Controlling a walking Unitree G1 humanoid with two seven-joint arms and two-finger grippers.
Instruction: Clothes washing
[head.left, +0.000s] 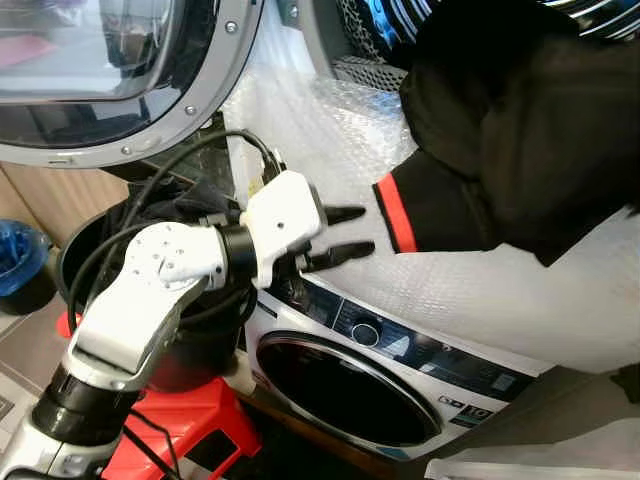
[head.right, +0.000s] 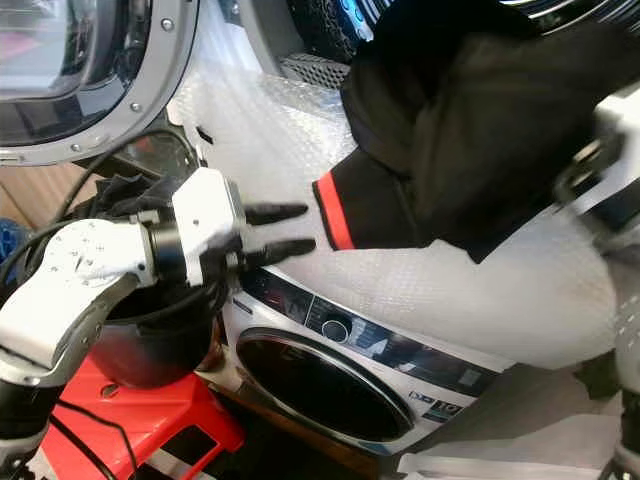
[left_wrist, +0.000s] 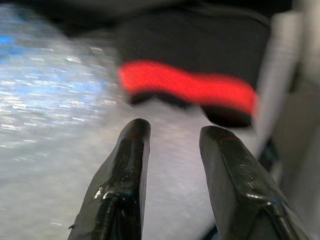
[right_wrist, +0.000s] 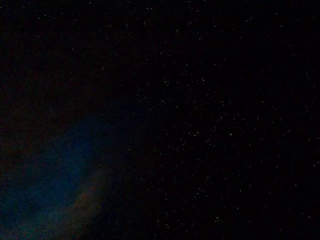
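Left gripper (head.left: 352, 232), frame centre-left: jaws narrowly parted, holding nothing, tips just short of the red-banded cuff (head.left: 396, 216). Black fabric garment (head.left: 520, 130), upper right, drapes over the bubble-wrapped white washing machine (head.left: 400, 350). Right gripper's jaws, and whether they hold the garment: cannot tell.

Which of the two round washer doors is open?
The upper door, swung out beside the left hand; the lower door sits shut in its front panel.
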